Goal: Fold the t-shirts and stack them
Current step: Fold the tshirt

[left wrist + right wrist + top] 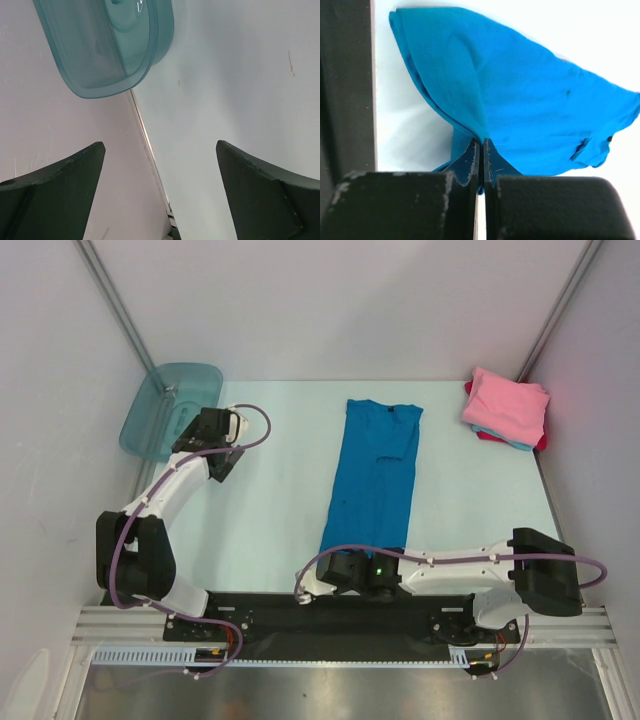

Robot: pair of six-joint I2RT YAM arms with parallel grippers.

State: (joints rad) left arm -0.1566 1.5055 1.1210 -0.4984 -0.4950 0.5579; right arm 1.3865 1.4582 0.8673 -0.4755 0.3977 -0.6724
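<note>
A bright blue t-shirt (372, 475) lies folded into a long strip down the middle of the table, collar at the far end. My right gripper (345, 570) sits at its near hem, and in the right wrist view it (483, 142) is shut on the blue cloth (530, 95), which bunches up between the jaws. A stack of folded t-shirts (507, 410), pink on top with light blue and red edges below, rests at the far right corner. My left gripper (222, 455) hovers far left, and its fingers (60, 185) stand wide open with nothing between them.
A translucent teal plastic tub (170, 408) leans at the far left corner, also in the left wrist view (107, 45). White walls enclose the table on three sides. The black rail (330, 615) with both arm bases runs along the near edge.
</note>
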